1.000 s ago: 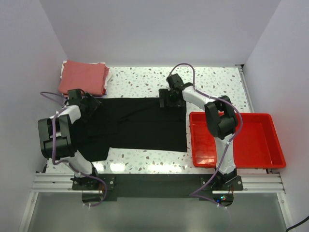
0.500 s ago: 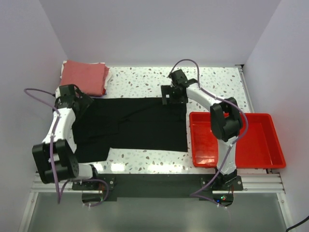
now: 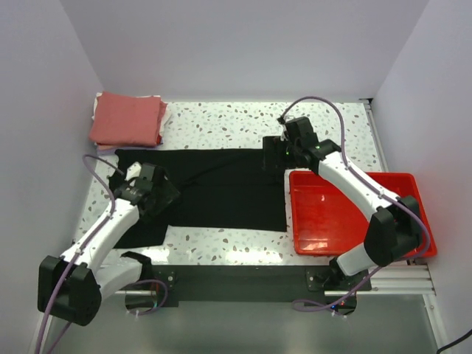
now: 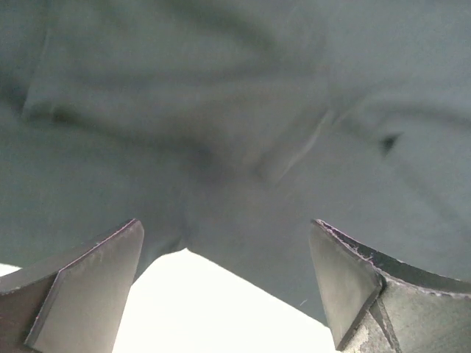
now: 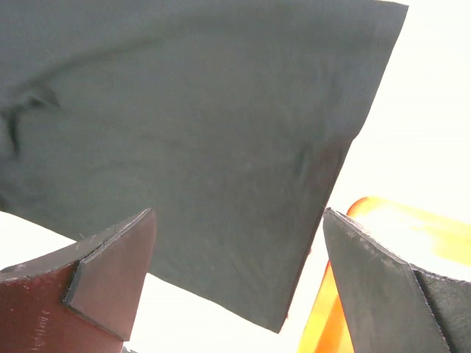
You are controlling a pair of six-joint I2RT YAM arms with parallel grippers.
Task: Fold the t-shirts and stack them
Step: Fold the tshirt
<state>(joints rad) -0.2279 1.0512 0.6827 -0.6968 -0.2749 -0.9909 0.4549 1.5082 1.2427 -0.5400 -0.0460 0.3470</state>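
The large black t-shirt (image 3: 221, 188) lies spread flat across the table. It fills the left wrist view (image 4: 235, 110) and the right wrist view (image 5: 191, 132). A folded salmon-red t-shirt (image 3: 127, 118) sits at the back left on a pale folded one. My left gripper (image 3: 158, 193) is open and empty over the shirt's left part, near a sleeve edge. My right gripper (image 3: 274, 153) is open and empty over the shirt's back right corner. Both pairs of jaws stand wide apart above the cloth.
A red plastic tray (image 3: 413, 221) stands at the right, its left wall close to the shirt's right edge; its rim shows orange in the right wrist view (image 5: 331, 323). White walls close in the table on three sides.
My left arm has swung from the shirt's back left corner toward the near side, over the left sleeve. My right gripper has drawn back right along the far edge. The shirt lies unchanged.
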